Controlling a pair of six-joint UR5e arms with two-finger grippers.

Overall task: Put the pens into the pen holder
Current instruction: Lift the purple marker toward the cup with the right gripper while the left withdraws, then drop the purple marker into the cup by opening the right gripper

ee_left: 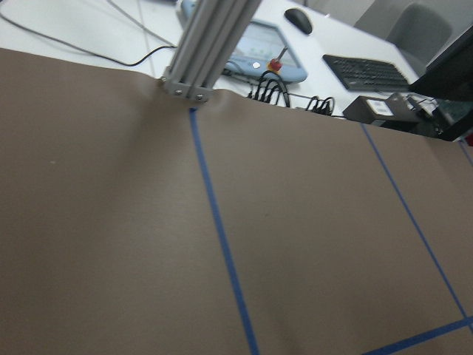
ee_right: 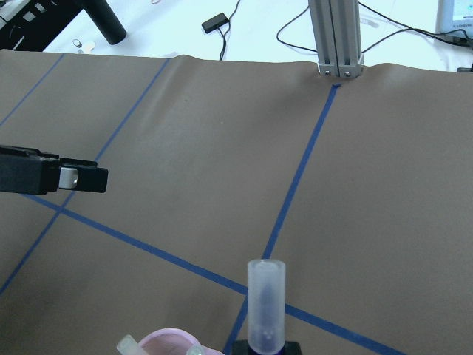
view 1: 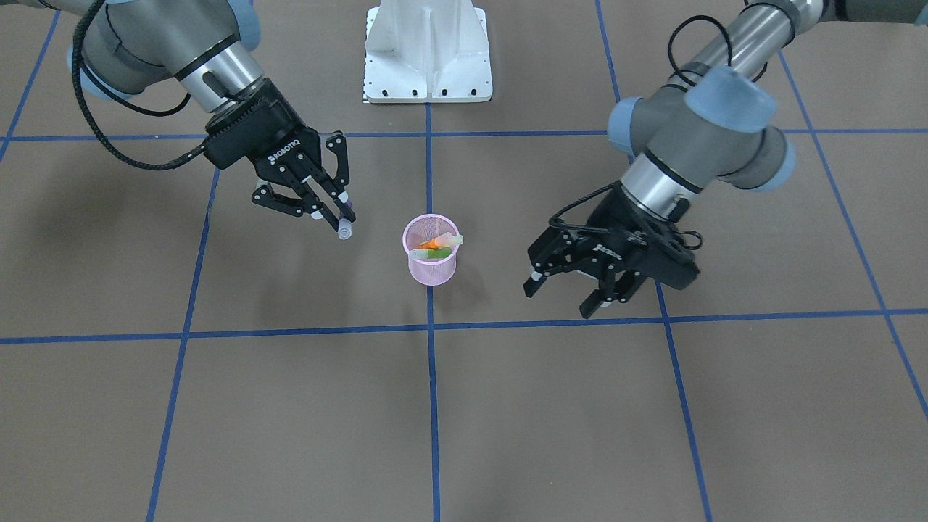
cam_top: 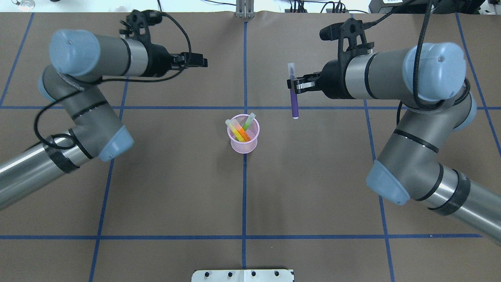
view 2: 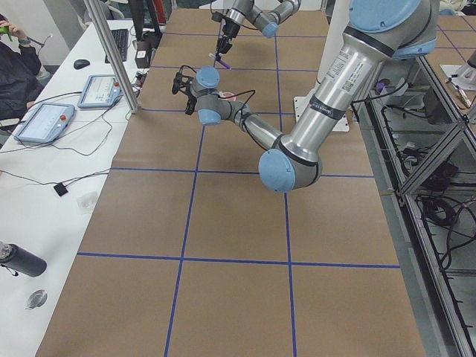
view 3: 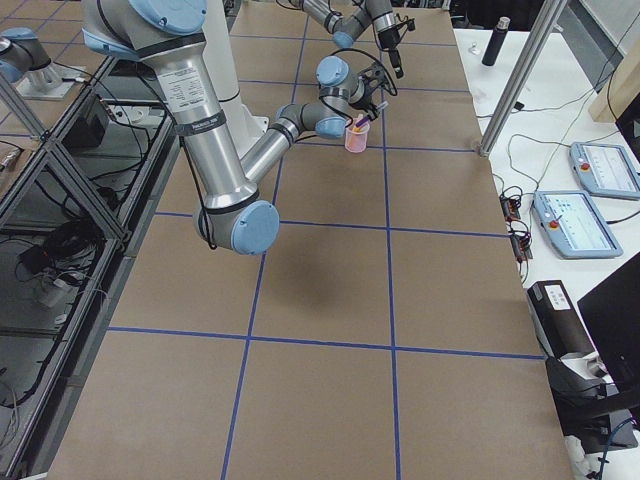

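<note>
Brown gridded table (cam_top: 156, 188), white desk (view 2: 44, 193), perhaps chair (ee_left: 423, 33)

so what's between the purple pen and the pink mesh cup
nothing: in the overhead view only bare brown table paper separates the purple pen, held by the right gripper, from the pen holder.

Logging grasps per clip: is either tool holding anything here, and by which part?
The right tool pinches the purple pen on its barrel just behind the pale cap. The left tool is open, holding nothing.
</note>
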